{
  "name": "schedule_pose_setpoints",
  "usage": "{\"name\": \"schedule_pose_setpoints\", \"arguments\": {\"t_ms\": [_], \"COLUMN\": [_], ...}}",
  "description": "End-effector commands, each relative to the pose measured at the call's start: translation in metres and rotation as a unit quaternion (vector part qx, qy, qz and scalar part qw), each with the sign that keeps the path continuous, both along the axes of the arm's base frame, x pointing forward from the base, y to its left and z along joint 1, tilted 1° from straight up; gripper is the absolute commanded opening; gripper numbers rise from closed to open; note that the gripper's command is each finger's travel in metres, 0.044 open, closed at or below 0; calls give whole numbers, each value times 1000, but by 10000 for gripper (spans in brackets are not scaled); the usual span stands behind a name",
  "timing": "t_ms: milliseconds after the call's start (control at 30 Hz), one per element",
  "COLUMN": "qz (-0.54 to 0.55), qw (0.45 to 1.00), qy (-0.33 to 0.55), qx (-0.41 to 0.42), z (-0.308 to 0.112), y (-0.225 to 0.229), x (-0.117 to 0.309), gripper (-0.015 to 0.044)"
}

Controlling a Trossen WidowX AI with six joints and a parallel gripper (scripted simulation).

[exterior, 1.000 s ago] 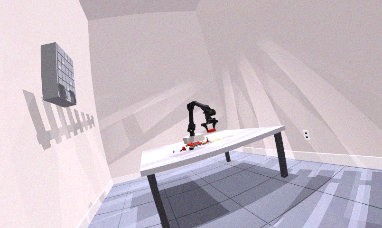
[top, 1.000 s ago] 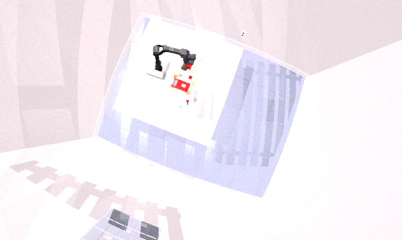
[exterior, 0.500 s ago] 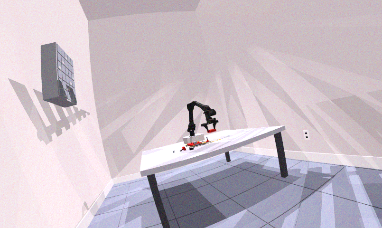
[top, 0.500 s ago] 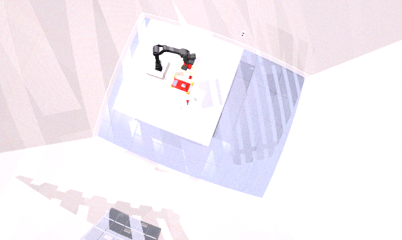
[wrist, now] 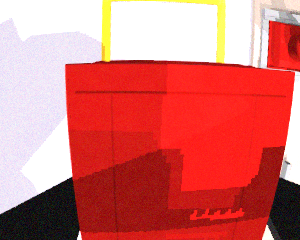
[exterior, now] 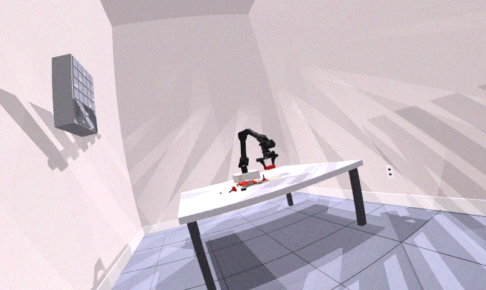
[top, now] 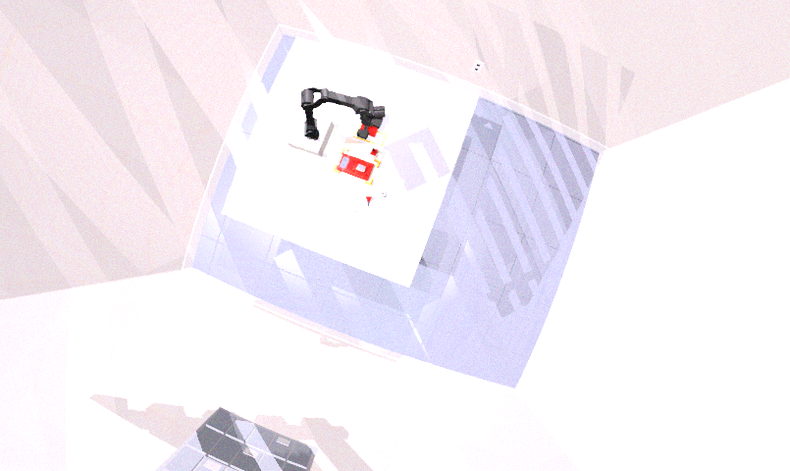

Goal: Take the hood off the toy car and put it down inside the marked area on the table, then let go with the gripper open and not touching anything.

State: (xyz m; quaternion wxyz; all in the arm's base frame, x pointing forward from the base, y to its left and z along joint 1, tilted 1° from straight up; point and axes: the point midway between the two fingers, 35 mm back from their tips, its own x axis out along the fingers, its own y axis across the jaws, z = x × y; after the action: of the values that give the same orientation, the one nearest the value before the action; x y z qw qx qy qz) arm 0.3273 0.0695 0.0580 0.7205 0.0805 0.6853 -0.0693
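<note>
My gripper (top: 370,129) (exterior: 269,166) (wrist: 175,188) is shut on the red hood, its dark fingers on the hood's two sides. The hood (top: 373,132) (exterior: 270,167) (wrist: 210,125) hangs above the table, away from the car. The marked area is a yellow outline (top: 362,139) (wrist: 165,2); in the wrist view it shows just beyond the hood's far edge, and the hood hides its near part. The toy car (top: 349,169) (exterior: 246,182) stands on the table, red with yellow and orange corner pieces. The hood's exact height is hard to tell.
A red part (exterior: 264,178) (wrist: 277,30) with a dark top stands between car and outline. A low whitish box-like wall (top: 329,136) (exterior: 246,175) is beside the arm's base. A small red cone-like piece (top: 368,199) (exterior: 233,188) lies on the car's other side.
</note>
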Motion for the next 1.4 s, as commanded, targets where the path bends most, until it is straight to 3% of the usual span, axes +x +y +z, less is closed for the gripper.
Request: {"name": "schedule_pose_setpoints", "arguments": {"t_ms": [0,1367], "qz": [-3,-3], "qw": [1000,1000], "qy": [3,4], "qx": [-2,-2], "z": [-6,-36], "y": [0,0], "x": [-1,0], "gripper": [0,0]}}
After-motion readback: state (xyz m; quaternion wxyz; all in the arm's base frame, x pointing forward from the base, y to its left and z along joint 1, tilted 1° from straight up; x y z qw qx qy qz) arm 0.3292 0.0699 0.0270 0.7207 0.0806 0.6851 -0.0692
